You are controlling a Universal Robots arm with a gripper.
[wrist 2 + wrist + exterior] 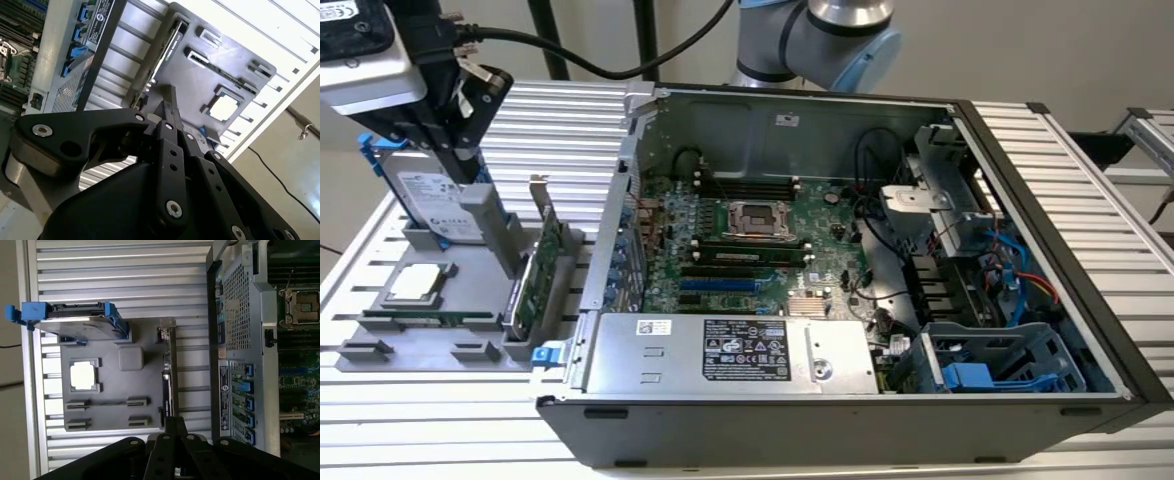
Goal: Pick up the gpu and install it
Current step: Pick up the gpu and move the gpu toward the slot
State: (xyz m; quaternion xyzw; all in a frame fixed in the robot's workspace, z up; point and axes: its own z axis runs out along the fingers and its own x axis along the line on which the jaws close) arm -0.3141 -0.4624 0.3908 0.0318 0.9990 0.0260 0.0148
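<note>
Entry: task not started in any visible sense. You had the gpu [538,268] standing on edge in its slot of the grey fixture tray [470,292], just beside the open computer case [1047,205], on the exterior view's left. No card sat on the motherboard [750,240]. By my judgement, both the pick and the install remained undone.

The gripper [454,160] hung over the tray in front of the upright hard drive [434,195], clear of the card. Its fingers looked drawn together with nothing between them, though I read this mainly from the wrist views.

View comparison: the exterior view gave you the case interior and the height of the claw above the tray. The first wrist view gave a plan of the tray, with the gpu [168,372] edge-on and the gripper [175,422] tips roughly in line with its long edge. It also showed the processor chip [82,375] lying flat. The second wrist view showed the gripper [169,102] linkage close up, with the gpu [167,47] beyond it.
</note>
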